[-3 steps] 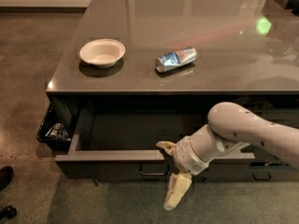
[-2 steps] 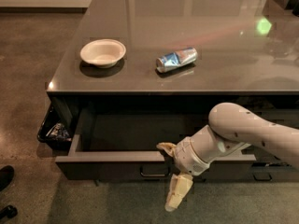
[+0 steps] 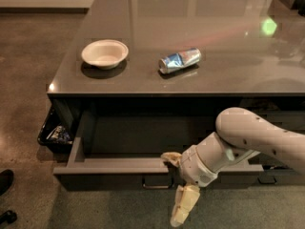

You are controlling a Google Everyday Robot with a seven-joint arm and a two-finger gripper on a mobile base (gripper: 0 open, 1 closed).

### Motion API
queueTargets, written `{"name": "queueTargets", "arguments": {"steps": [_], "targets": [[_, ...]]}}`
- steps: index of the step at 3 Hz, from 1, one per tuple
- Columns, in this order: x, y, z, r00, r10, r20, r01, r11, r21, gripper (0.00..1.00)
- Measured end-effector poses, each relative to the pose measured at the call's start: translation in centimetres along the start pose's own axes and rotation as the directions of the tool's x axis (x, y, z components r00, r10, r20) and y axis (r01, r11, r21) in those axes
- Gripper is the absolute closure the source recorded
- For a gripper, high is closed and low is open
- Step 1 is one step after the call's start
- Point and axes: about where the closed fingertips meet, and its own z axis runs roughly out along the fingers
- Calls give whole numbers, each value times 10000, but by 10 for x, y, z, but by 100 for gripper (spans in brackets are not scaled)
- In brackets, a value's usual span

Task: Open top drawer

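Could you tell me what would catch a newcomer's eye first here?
The top drawer stands pulled well out below the table, with the pale gripper at its front panel, right of centre, fingers apart. On top sit a white bowl, to the left, and a can lying on its side.

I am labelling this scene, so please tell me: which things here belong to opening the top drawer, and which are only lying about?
Job: top drawer, pulled out; gripper at its front edge, fingers spread apart.
Lying about: white bowl and crushed can, both on the tabletop.
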Motion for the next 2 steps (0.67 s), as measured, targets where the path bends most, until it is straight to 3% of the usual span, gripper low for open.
{"name": "queueTargets", "arguments": {"steps": [1, 2], "targets": [[-2, 33, -3, 9995, 308, -26, -308, 9988, -393, 0], [-2, 33, -3, 9995, 307, -26, -308, 9988, -393, 0]]}}
